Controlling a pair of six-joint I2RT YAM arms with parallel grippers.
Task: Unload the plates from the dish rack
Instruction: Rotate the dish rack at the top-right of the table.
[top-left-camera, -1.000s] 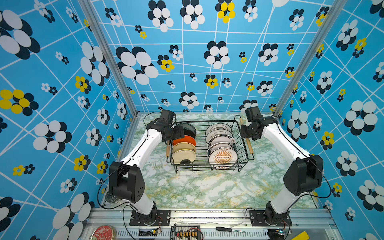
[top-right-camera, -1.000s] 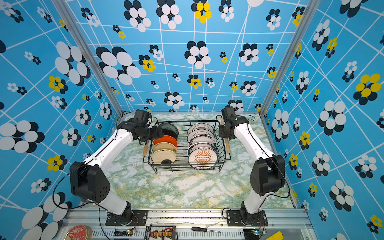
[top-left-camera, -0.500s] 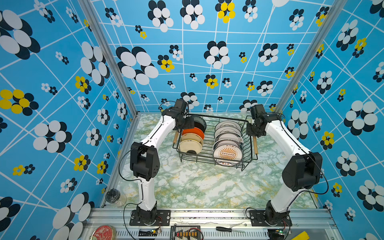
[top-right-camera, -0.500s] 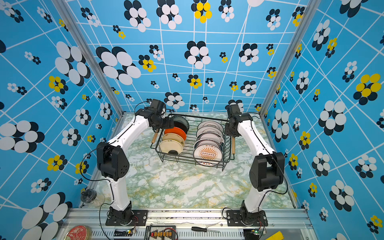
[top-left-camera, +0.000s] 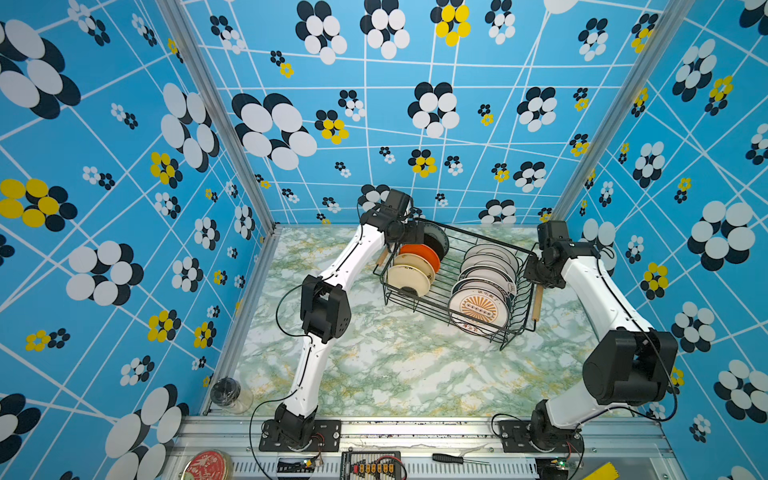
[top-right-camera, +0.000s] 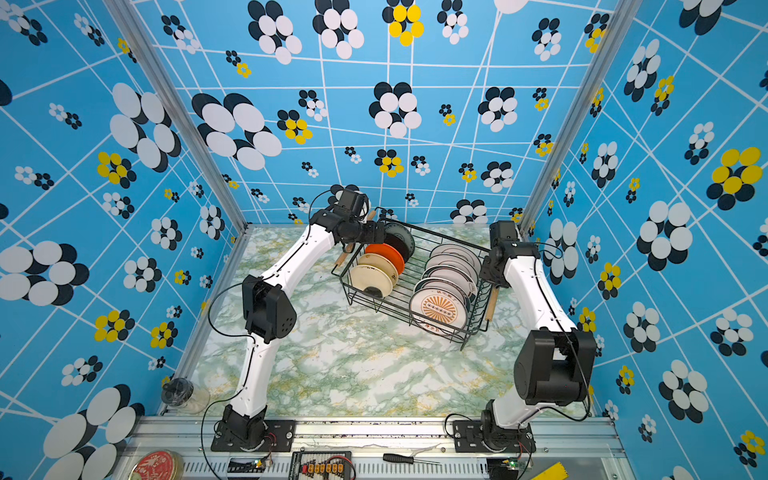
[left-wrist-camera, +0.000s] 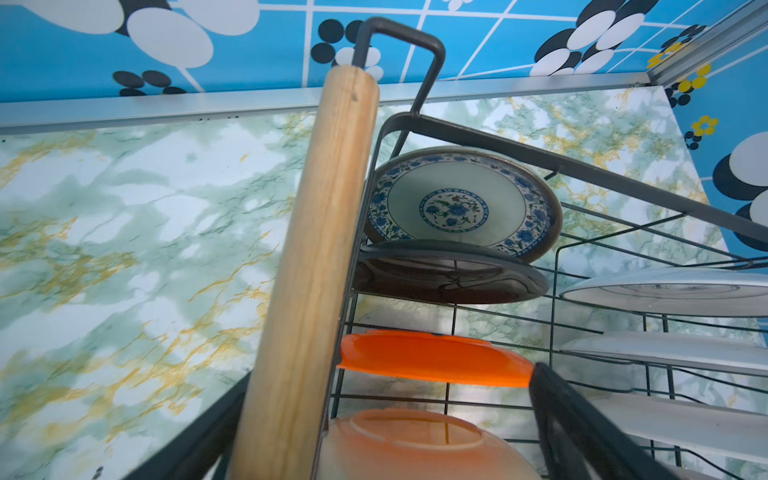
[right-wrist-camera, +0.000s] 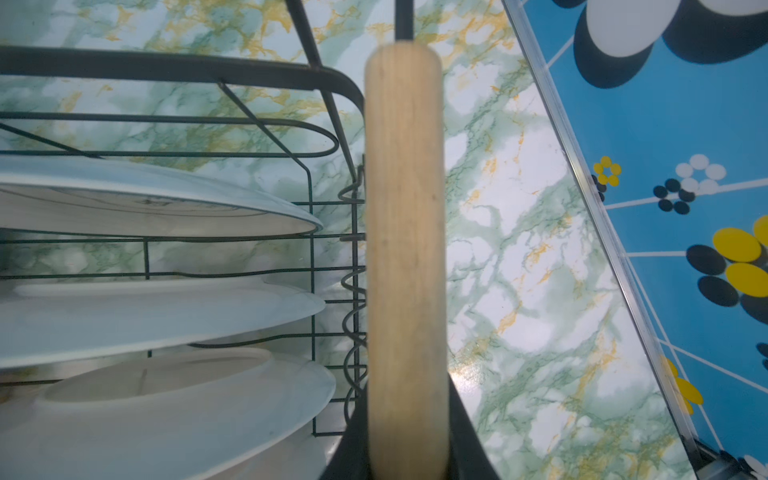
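The bench (top-left-camera: 395, 374) is marbled green and gold; blue walls (top-left-camera: 124, 166) printed with white, black and yellow flowers enclose it on three sides; a clear jar (top-left-camera: 227, 395) with a black lid sits at its front left corner; on the metal rail (top-left-camera: 415, 432) in front lie a red round tin lid (top-left-camera: 208, 467), a board with red connectors (top-left-camera: 372, 467), a black-handled screwdriver (top-left-camera: 453, 459) and a yellow piece (top-left-camera: 598, 471) cut off by the edge.

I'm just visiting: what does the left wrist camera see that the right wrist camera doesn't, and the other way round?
Only the left wrist view: a blue-patterned plate, a black plate, an orange plate, and the left gripper open around the left wooden handle. Only the right wrist view: the right gripper shut on the right wooden handle. Both: the dish rack, white plates, the marble table.
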